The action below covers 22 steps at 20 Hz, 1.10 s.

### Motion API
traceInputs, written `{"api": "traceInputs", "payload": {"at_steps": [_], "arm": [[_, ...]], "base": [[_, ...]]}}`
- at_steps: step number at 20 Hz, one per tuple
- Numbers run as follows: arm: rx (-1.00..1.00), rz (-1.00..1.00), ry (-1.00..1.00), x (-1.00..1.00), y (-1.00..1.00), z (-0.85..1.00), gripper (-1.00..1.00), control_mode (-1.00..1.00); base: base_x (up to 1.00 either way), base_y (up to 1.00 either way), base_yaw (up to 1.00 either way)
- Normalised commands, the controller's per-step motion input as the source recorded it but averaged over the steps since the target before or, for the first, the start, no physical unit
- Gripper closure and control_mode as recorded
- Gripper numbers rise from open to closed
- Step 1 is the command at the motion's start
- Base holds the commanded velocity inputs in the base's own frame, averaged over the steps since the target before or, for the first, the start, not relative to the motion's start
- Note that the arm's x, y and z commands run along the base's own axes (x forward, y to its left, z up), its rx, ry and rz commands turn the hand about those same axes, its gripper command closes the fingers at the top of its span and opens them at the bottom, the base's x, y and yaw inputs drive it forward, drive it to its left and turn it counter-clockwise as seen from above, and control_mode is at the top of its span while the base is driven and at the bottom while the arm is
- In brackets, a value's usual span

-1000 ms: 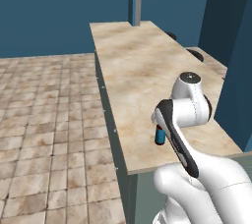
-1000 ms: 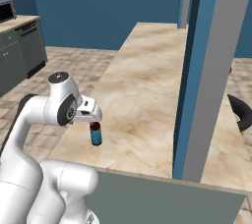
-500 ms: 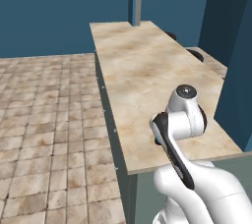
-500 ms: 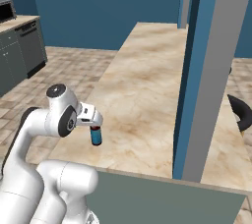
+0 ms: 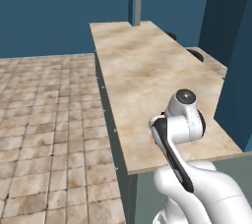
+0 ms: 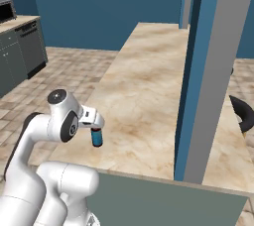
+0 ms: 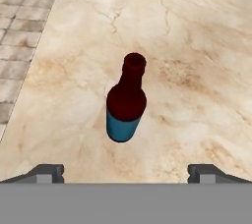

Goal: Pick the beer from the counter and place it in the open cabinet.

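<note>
Lowered since the earlier frame: the white arm's elbow and wrist are seen further down and closer to the near edge of the desk, while the bottle has kept its place.

Item: small dark brown glass beer bottle [image 7: 126, 106] with blue label, narrow neck and dark red cap. Position: upright on the beige marble-patterned desk [image 6: 149, 91], close to its near edge and toward its left side as seen from the right base view. In that view the blue label is seen just below the white wrist.

Item: two-finger tool [image 7: 126, 174]. State: released, jaws spread wide, nothing held. The two dark fingertips [image 7: 47, 173] are seen far apart at the bottom of the hand view. The bottle is framed between them and ahead of them, clear of both, slightly nearer the left tip. No contact is seen.

Item: desk, long slab over grey-green base panels [image 5: 110, 134]. A blue vertical panel with a grey edge [image 6: 201, 76] is seen at the right side of the slab.

Item: tiled floor [image 5: 49, 120], beige-brown, beside the desk.
</note>
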Motion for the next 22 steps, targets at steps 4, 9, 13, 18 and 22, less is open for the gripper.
{"api": "traceInputs", "payload": {"at_steps": [4,9,13,18,22], "arm": [[0.00,0.00,-0.03,0.06,0.00,-0.04,-1.00,-1.00],[0.00,-0.01,-0.03,0.16,0.00,-0.03,-1.00,-1.00],[0.00,-0.01,-0.01,0.31,0.00,-0.04,-1.00,-1.00],[0.00,0.00,-0.01,0.29,0.00,-0.03,-1.00,-1.00],[0.00,0.00,0.00,0.30,0.00,-0.05,-1.00,-1.00]], "base": [[0.00,0.00,0.00],[0.00,0.00,0.00],[0.00,0.00,0.00],[0.00,0.00,0.00],[0.00,0.00,0.00]]}}
